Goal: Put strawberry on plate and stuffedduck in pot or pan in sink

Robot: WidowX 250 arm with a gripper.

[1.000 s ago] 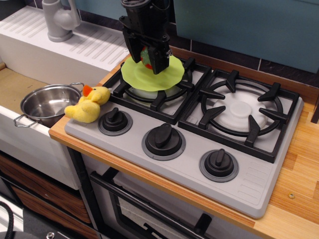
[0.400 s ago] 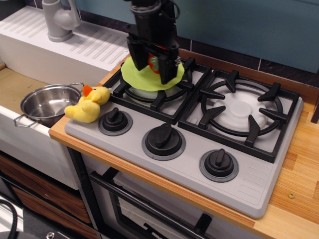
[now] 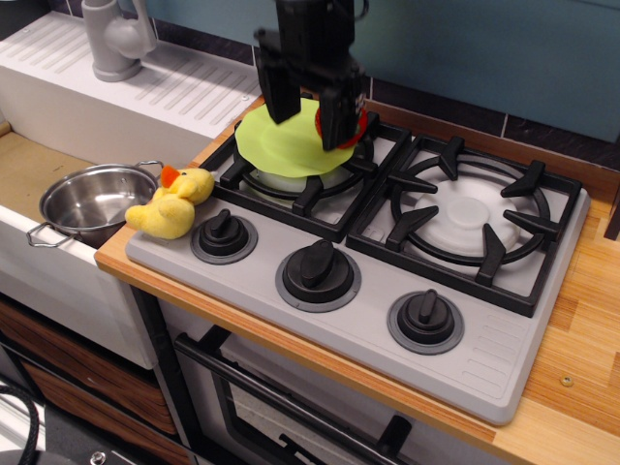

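The lime-green plate [image 3: 281, 145] lies on the back left burner of the toy stove. My black gripper [image 3: 308, 108] hangs just above it with its fingers spread apart and the plate showing between them. Only a red sliver of the strawberry [image 3: 360, 122] peeks out behind the right finger [image 3: 334, 116], at the plate's right edge. The yellow stuffedduck [image 3: 172, 203] sits at the stove's front left corner. The steel pot [image 3: 92, 199] stands empty in the sink [image 3: 24, 170], just left of the duck.
A grey faucet [image 3: 114, 39] and a ribbed white drainboard [image 3: 184, 87] lie behind the sink. The stove [image 3: 368, 320] has three black knobs along its front and a bare right burner [image 3: 470, 213]. A wooden counter [image 3: 581, 310] runs along the right.
The strawberry was between the fingers over the plate; now the fingers are wider apart and the gripper has shifted right and up, with the strawberry showing behind the right finger.
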